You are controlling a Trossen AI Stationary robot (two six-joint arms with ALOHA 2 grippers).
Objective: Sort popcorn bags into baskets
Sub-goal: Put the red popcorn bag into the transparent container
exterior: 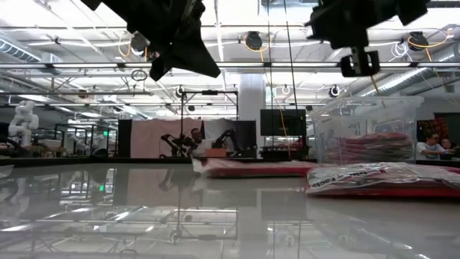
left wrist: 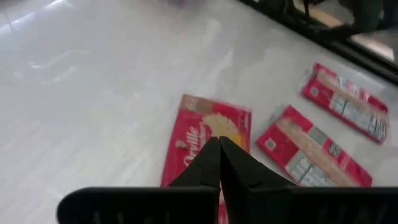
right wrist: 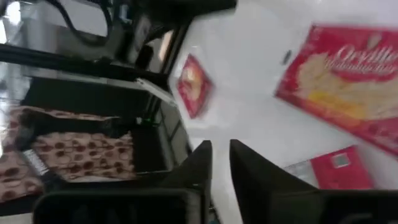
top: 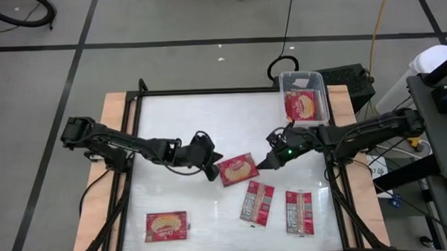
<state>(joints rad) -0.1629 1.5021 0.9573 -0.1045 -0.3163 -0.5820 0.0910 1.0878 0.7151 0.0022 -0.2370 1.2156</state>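
You have bagged at least one popcorn bag (top: 301, 105) in the basket (top: 283, 83); four remain on the surface (top: 178, 119). Your left gripper (top: 212, 171) is closed and empty, your right gripper (top: 265, 164) slightly parted, holding nothing.

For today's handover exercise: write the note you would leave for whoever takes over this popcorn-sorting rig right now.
Left gripper: fingers shut, empty, above the table beside the centre bag.
Right gripper: fingers slightly apart, empty, on that bag's other side.
Done: at least one bag lies in the clear basket at the table's far right corner.
Left: four bags on the table: the centre one, two print-side-up bags, and a near-left bag.
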